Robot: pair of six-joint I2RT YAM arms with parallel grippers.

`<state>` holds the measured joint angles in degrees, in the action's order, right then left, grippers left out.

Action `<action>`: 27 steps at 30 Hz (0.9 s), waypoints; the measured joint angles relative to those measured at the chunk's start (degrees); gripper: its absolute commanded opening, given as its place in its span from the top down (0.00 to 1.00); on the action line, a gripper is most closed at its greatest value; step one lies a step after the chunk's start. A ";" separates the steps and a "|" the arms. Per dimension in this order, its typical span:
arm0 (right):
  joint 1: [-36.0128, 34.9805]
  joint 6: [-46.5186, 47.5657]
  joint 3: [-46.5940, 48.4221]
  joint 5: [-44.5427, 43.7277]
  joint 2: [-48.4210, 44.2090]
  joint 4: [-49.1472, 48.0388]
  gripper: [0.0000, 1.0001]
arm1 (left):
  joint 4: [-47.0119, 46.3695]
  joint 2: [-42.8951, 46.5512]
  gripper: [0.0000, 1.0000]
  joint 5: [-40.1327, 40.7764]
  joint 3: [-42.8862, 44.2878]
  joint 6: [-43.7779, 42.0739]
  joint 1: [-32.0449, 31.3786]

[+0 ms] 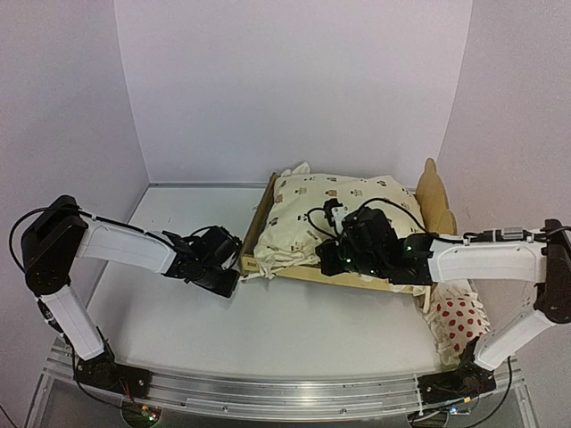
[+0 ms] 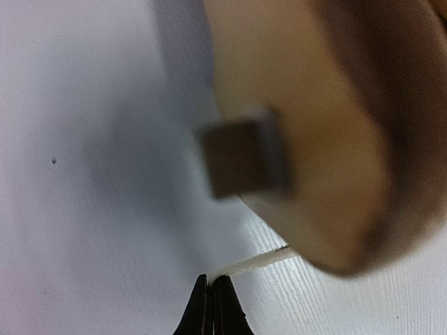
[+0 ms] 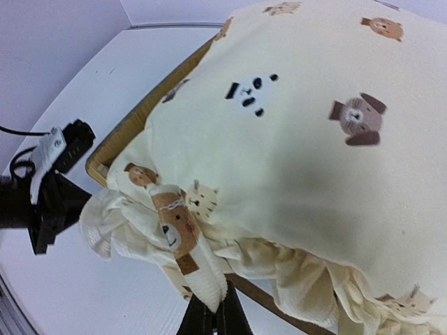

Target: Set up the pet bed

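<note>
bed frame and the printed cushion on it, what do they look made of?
Pet bed: looks like light plywood, bare matte tan, with a scalloped cut headboard. Cushion: soft woven cloth, possibly cotton; cream with printed animal faces and a wrinkled, ruffled hem. Filling not visible.

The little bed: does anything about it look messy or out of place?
The cushion sits bunched in the pet bed, its ruffle spilling over the near left corner, and the red-dotted pillow lies outside it on the table.
</note>
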<state>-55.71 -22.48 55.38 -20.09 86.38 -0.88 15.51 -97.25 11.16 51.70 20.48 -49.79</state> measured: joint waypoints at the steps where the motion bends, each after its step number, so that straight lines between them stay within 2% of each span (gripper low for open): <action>1: 0.30 0.11 -1.02 -0.12 -1.11 0.49 1.00 | -0.04 0.00 1.00 -0.13 0.13 -0.15 0.89; 7: 0.76 0.65 -5.58 0.13 -5.86 2.59 1.00 | -0.45 0.00 1.00 -3.51 1.11 -1.09 8.42; 11: 1.10 1.24 -6.86 0.44 -7.43 3.54 1.00 | -0.91 0.05 1.00 -6.89 2.04 -1.26 10.81; 27: 3.66 1.61 -13.75 1.67 -16.19 5.03 1.00 | -1.10 0.07 1.00 -13.31 2.71 -2.05 13.76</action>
<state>-52.05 -20.88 41.63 -18.42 70.19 4.15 14.41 -97.19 -2.14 54.41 18.44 -36.03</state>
